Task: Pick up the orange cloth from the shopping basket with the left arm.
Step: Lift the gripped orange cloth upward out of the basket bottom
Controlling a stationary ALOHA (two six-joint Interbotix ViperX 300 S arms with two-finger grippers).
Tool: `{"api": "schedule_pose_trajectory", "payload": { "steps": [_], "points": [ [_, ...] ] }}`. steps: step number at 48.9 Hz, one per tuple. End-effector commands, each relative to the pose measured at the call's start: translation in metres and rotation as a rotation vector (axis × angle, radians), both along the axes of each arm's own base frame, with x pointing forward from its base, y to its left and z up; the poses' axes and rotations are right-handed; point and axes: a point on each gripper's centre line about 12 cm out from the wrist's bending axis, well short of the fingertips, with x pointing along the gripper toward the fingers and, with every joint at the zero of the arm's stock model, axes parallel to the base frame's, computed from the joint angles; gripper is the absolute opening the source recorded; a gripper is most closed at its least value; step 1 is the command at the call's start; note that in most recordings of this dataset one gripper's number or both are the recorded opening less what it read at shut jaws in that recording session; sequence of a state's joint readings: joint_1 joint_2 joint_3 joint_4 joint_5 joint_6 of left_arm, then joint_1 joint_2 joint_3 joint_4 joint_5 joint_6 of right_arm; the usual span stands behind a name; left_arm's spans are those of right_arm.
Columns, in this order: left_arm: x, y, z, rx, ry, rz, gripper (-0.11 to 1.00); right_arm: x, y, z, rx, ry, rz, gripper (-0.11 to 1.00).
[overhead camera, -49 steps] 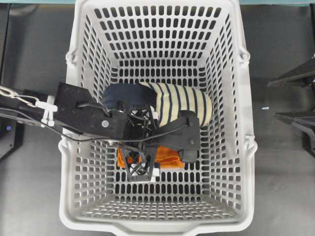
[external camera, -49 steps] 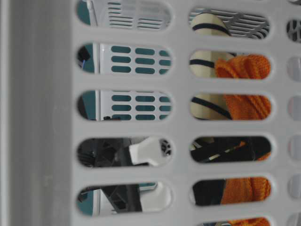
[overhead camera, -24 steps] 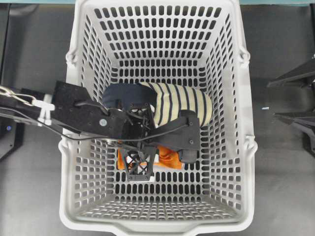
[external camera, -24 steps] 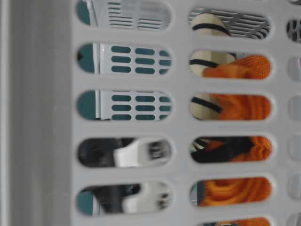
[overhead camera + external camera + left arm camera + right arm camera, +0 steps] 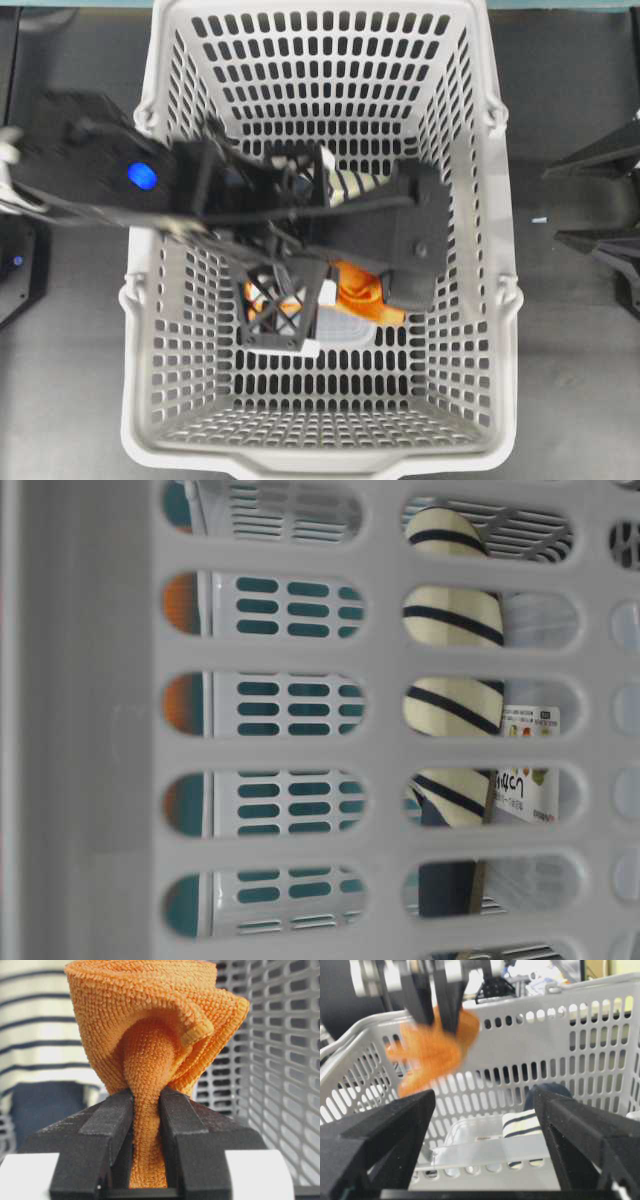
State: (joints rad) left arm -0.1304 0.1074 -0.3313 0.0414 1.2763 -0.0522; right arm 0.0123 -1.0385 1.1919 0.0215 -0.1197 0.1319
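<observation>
The orange cloth point(image 5: 358, 290) hangs bunched from my left gripper point(image 5: 300, 300), which is shut on it above the floor of the light grey shopping basket point(image 5: 505, 300). In the left wrist view the black jaws pinch a fold of the cloth point(image 5: 150, 1035) at my left gripper point(image 5: 146, 1105). The right wrist view shows the cloth point(image 5: 432, 1050) blurred, hanging near rim height below the left fingers point(image 5: 420, 995). My right gripper point(image 5: 485, 1125) is open and empty outside the basket, at the right point(image 5: 553, 203) in the overhead view.
The navy and cream striped slipper point(image 5: 350, 185) lies in the basket, partly under the left arm; it also shows in the table-level view point(image 5: 450, 620). A clear plastic container point(image 5: 475, 1135) with a label point(image 5: 525, 780) lies on the basket floor. The slotted walls point(image 5: 280, 1060) stand close around.
My left arm has risen with the orange cloth, lifting it off the basket floor and out of the table-level view's right slots. The clear container now shows. The right arm has not moved.
</observation>
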Motion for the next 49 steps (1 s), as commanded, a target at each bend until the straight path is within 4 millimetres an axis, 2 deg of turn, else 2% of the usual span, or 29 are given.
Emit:
{"api": "schedule_pose_trajectory", "payload": {
  "steps": [1,9,49],
  "points": [
    [-0.0082,0.0044,0.0428,-0.002,-0.049,0.010,0.13,0.0014,-0.0003,0.0036,0.002,-0.011,-0.002,0.76],
    [-0.0098,0.0067,0.0445,0.002,-0.005,0.018,0.13,0.0011,-0.0003,0.0032,0.002,-0.011,-0.002,0.76],
    [-0.0096,0.0046,0.0433,-0.004,-0.002,0.025,0.13,0.0010,-0.0003,0.0026,0.003,-0.009,-0.002,0.76]
  ]
}}
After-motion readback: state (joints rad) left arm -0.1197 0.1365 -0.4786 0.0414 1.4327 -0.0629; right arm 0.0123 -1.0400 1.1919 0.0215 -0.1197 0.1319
